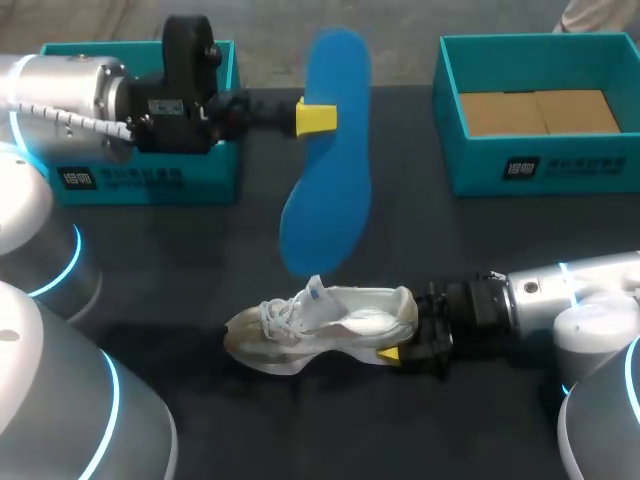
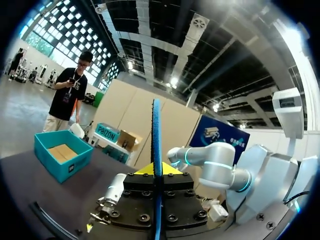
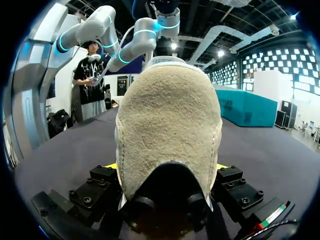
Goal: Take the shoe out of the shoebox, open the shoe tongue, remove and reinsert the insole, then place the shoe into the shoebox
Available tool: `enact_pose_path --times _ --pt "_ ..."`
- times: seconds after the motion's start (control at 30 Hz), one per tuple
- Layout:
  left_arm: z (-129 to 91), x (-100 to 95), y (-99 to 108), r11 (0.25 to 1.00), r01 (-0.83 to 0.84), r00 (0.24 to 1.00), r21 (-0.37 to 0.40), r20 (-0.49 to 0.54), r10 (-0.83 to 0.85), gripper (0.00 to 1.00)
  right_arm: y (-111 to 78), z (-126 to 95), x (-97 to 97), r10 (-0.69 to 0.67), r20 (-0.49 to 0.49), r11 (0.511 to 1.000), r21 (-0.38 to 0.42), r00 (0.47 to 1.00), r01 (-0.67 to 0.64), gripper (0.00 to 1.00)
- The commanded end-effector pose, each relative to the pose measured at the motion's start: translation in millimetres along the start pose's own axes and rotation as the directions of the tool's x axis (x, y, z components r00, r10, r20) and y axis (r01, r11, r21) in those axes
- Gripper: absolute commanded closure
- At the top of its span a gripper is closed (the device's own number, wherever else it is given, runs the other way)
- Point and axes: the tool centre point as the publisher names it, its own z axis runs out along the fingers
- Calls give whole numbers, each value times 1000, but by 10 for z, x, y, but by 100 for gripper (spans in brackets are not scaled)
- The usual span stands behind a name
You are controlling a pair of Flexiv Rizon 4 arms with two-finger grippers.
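Note:
A blue insole (image 1: 328, 170) hangs in the air above the middle of the table, with my left gripper (image 1: 317, 117) shut on its edge. In the left wrist view the insole (image 2: 156, 145) stands edge-on between the closed fingers of the left gripper (image 2: 156, 172). Below it a white shoe (image 1: 325, 322) lies on the black table (image 1: 200, 260), toe to the left. My right gripper (image 1: 400, 348) holds the shoe by its heel. The right wrist view shows the beige heel of the shoe (image 3: 170, 130) filling the space between the fingers of the right gripper (image 3: 167, 170).
A teal box (image 1: 540, 110) with a cardboard bottom stands at the back right. A second teal box (image 1: 140, 165) sits at the back left, partly behind my left arm. The right-hand box (image 2: 62, 155) also shows in the left wrist view.

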Motion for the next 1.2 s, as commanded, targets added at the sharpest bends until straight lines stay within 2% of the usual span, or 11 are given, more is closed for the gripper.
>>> enact_pose_path --times 0.03,0.17,0.23,0.37,0.5,0.67,0.8,1.03,1.2 --pt "-52 71 -115 1000 30 999 4 12 -30 100 -8 14 4 0 0 1000 3 1000 0 100" --pt "-120 140 -184 998 62 998 -24 13 -62 100 -8 14 4 0 0 1000 3 1000 0 100" --pt "-146 182 -166 998 51 998 -39 31 -50 100 -8 14 4 0 0 1000 3 1000 0 100" --pt "-233 264 -103 996 59 998 -62 -19 -60 100 -8 14 4 0 0 1000 3 1000 0 100" --pt "-318 315 -34 996 57 998 -73 -22 -59 100 -8 14 4 0 0 1000 3 1000 0 100" --pt "-370 333 -24 997 58 998 -45 12 -58 100 -8 14 4 0 0 1000 3 1000 0 100" --pt "-383 363 -33 997 72 997 -35 5 -71 100 -8 14 4 0 0 1000 3 1000 0 100" --pt "-347 505 -47 995 59 998 -79 -14 -60 100 -8 14 4 0 0 1000 3 1000 0 100" --pt "-340 503 -76 995 61 998 -76 -12 -62 100 -8 14 4 0 0 1000 3 1000 0 100"
